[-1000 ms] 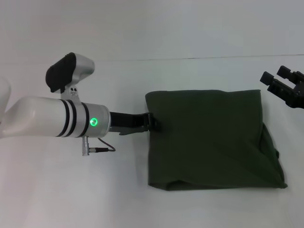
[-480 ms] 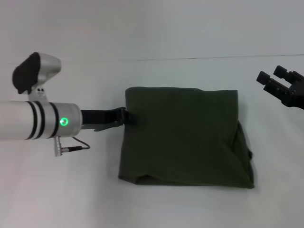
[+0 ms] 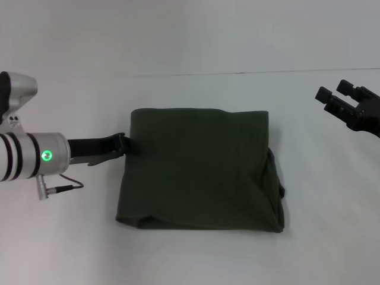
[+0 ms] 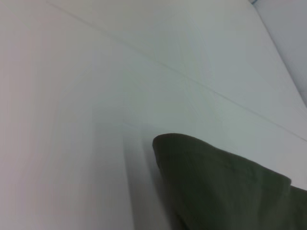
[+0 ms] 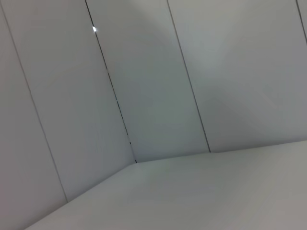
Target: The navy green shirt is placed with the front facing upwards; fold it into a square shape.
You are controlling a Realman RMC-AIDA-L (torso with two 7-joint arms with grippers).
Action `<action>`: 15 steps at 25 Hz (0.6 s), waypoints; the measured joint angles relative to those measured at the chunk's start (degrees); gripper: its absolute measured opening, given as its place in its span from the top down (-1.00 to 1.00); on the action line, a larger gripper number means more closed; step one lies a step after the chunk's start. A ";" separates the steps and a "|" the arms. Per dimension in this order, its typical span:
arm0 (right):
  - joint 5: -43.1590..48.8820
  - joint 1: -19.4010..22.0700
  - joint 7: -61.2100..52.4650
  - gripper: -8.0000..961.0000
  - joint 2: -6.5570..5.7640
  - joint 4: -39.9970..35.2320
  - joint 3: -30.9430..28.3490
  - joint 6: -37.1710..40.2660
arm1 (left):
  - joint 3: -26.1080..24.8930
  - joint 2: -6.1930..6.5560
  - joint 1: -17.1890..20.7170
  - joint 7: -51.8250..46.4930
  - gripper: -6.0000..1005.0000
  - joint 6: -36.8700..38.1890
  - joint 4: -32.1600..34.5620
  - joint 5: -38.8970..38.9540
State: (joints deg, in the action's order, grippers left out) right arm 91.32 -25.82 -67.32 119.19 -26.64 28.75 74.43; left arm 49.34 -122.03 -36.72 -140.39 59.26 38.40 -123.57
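Shirt (image 3: 199, 169) lay folded into a rough square at the middle of the white bench (image 3: 190, 261), my left claw (image 3: 126, 145) pinched on its left edge near the far corner, my right claw (image 3: 338, 101) raised off toward the bench's right edge, fingers spread, holding nothing.

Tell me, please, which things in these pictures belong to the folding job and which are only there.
Belonging to the job:
- the navy green shirt, folded into a near-square
- the left gripper, at the shirt's left edge
- the right gripper, raised at the far right, open

Only there:
- the white table
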 joint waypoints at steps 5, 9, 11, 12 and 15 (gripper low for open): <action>0.07 -0.47 0.00 -0.58 0.14 0.01 0.21 -0.74 | -2.26 -0.40 2.45 0.06 0.82 1.63 2.30 -0.68; 0.09 -1.06 -0.05 -0.59 0.16 0.02 0.75 -1.27 | -2.79 -0.48 3.64 0.30 0.82 2.98 3.74 -0.28; 0.09 -1.36 -0.08 -0.60 0.16 0.01 1.04 -1.49 | -3.21 -0.49 3.72 0.69 0.82 3.47 3.76 -0.16; 0.09 -1.45 -0.10 -0.60 0.17 0.02 1.21 -1.54 | -3.55 -0.49 3.73 0.82 0.82 3.67 3.60 -0.13; 0.09 -1.71 -0.15 -0.61 0.16 0.01 1.61 -1.96 | -4.94 -0.42 3.74 0.94 0.77 3.99 3.29 -0.08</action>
State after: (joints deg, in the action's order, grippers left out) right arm 91.41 -27.54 -67.48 119.36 -26.63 30.36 72.47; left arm 44.39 -122.45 -32.98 -139.45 63.25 41.69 -123.65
